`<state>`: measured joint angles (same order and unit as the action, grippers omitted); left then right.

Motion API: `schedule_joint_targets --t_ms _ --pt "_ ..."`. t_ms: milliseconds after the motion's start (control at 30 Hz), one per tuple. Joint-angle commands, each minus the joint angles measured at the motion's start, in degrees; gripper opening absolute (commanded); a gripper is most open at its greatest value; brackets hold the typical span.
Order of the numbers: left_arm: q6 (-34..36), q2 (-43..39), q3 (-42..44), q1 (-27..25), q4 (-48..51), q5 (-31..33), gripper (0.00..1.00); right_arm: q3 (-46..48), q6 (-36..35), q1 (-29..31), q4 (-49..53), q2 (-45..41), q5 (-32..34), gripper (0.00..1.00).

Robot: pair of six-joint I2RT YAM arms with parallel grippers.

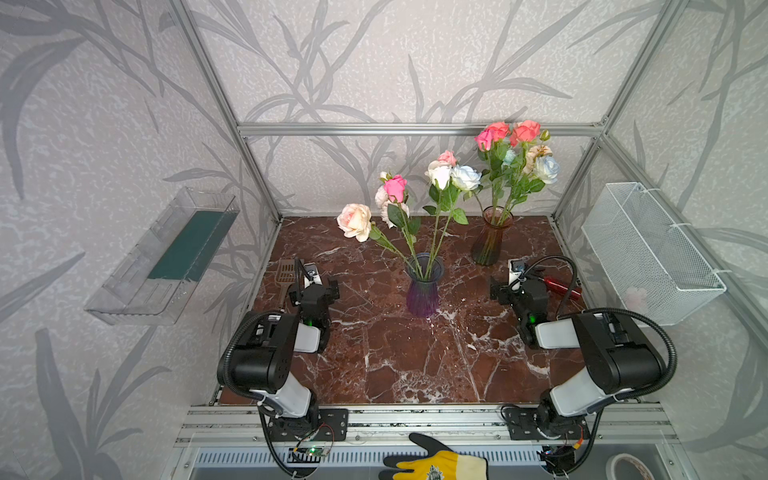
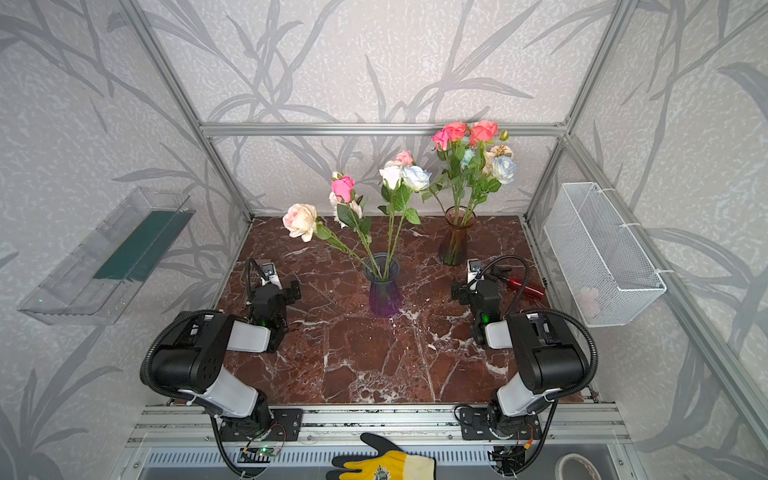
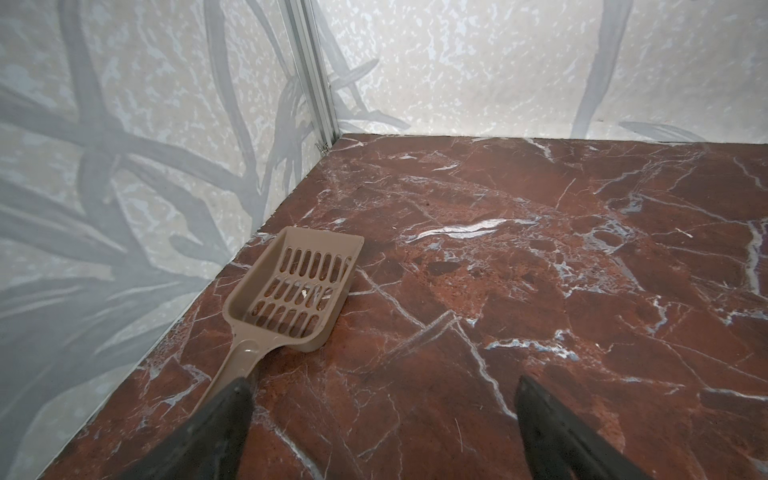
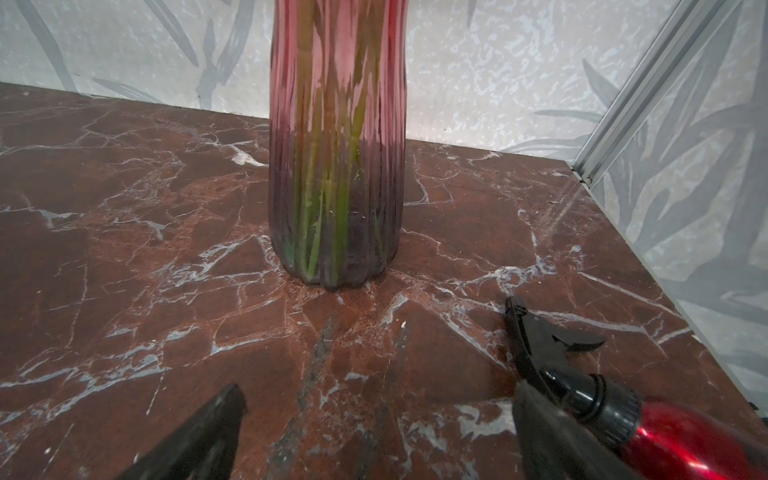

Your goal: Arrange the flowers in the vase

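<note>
- Straight ahead of the right gripper [image 4: 376, 388], near but not touching, stands the amber vase [image 4: 336, 145]. The gripper's jaws are wide apart and hold nothing.
- Stems in that vase run upright, so their long axis crosses a level reach. The heads of these flowers [image 1: 515, 153] sit high above the gripper.
- Off to that gripper's inner side, farther away, the purple vase [image 1: 423, 291] holds more of them. They fan out loosely, and one cream head leans toward the left arm's side.
- The left gripper [image 3: 384, 382] is also spread wide and empty, low over the table [image 1: 395, 365]. The purple vase lies to its inner side, outside its wrist view. Only a scoop [image 3: 295, 286] lies ahead, toward its outer side.
- No stem lies loose, and which vase the task means cannot be told. If the amber bunch is to move, the right arm looks nearer, and it would have to rise to reach the stems above the rim.
- The right wrist view cuts off the amber vase's rim and every head. In both top views the inner fingers show beside the wrists.
- A sprayer [image 4: 685, 436] lies just beside the right gripper's outer finger; whether they touch is unclear.
</note>
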<state>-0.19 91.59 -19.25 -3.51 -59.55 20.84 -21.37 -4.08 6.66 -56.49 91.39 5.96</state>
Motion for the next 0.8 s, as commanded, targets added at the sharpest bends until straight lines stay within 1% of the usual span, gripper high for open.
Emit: schedule_joint_targets --t_ms 0,767 --pt "-0.3 -0.7 -0.6 0.3 -0.2 -0.4 0.99 0.3 0.3 0.2 -0.5 -0.5 0.7 0.99" --pt "-0.2 -0.6 -0.5 0.3 -0.5 -0.4 0.99 0.3 -0.3 1.0 -0.7 -0.3 1.8 0.99"
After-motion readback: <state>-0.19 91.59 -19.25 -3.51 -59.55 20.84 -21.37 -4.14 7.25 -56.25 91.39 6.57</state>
